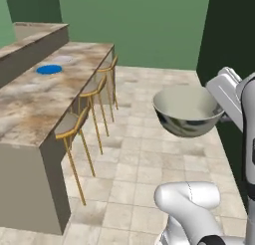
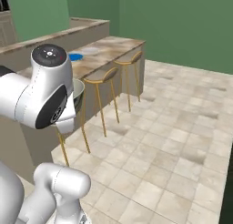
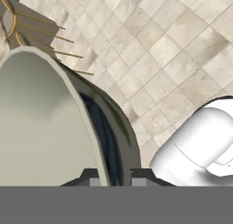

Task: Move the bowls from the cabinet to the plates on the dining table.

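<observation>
While the grey bowl (image 1: 188, 111) hung in the air over the tiled floor (image 1: 144, 154), level and mouth up, the gripper (image 3: 111, 175) pinched its rim, one finger inside the wall and one outside. It sat well apart from the table (image 1: 30, 109), out past the stools (image 1: 74, 124) that lined the table's near side.

By my reading this was the carrying step: the first bowl was in hand and on its way to a plate. The blue plate (image 1: 49, 69) lay bare toward the table's far end, with the pale plate (image 1: 63, 59) just beyond it, also bare. The next move would call for bringing the bowl across, high enough to pass over the stool seats and the table edge, then lowering it square onto a plate before letting go.

Open floor spread wide around the arm. A raised ledge (image 1: 35, 42) ran along the table's far side, close behind the plates, so room there looked tighter.
</observation>
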Tool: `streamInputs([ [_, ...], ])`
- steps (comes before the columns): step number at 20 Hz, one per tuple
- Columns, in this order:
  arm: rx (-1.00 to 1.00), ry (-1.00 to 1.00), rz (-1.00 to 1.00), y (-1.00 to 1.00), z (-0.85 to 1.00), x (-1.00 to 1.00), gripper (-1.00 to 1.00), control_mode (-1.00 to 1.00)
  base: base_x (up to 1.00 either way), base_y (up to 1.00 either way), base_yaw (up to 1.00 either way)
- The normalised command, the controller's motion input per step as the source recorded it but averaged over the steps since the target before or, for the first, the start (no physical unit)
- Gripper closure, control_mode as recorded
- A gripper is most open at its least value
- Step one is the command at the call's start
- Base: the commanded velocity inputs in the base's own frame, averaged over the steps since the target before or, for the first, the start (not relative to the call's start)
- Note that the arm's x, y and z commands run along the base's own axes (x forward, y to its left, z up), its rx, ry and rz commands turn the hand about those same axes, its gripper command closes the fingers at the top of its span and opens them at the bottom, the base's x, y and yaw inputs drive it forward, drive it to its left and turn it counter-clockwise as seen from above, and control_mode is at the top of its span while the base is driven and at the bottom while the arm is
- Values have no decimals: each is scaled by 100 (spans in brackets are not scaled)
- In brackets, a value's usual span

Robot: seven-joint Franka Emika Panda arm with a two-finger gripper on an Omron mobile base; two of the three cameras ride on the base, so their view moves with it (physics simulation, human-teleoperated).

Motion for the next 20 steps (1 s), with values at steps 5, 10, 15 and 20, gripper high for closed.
streamInputs([
  [5,0,0,0,0,0,0,100,100,27,-100,27],
  [10,0,0,0,0,0,0,100,100,87,-69,37],
  [15,0,0,0,0,0,0,100,100,98,-32,42],
  [20,0,0,0,0,0,0,100,100,69,-38,47],
])
